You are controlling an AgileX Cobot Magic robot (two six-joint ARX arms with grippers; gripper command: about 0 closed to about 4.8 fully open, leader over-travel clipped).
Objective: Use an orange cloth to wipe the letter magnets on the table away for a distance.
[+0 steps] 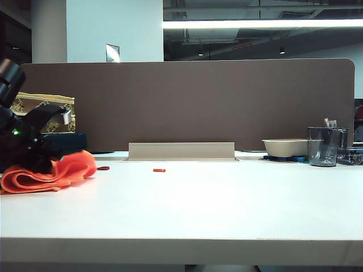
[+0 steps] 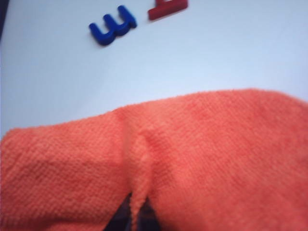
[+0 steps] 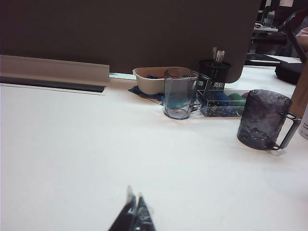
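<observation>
White desk (image 1: pixel 193 209), brown divider behind. Near: left claw (image 2: pixel 137 211) clamped on orange cloth (image 1: pixel 48 173) at the desk's left edge; right claw (image 3: pixel 134 216) closed, empty. Beyond: letter magnets (image 2: pixel 113 25). Best swept flat and low, cloth edge leading.

Bright orange cloth (image 2: pixel 202 163); blue and red letter magnets (image 2: pixel 113 25); white table (image 1: pixel 198 204); brown divider panel (image 1: pixel 187 102).

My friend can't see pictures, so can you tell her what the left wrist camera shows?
The orange cloth fills the lower part of the picture, bunched into a fold where the left claw pinches it shut. Beyond it on the white table lie a blue letter magnet and a red letter magnet partly cut off.
</observation>
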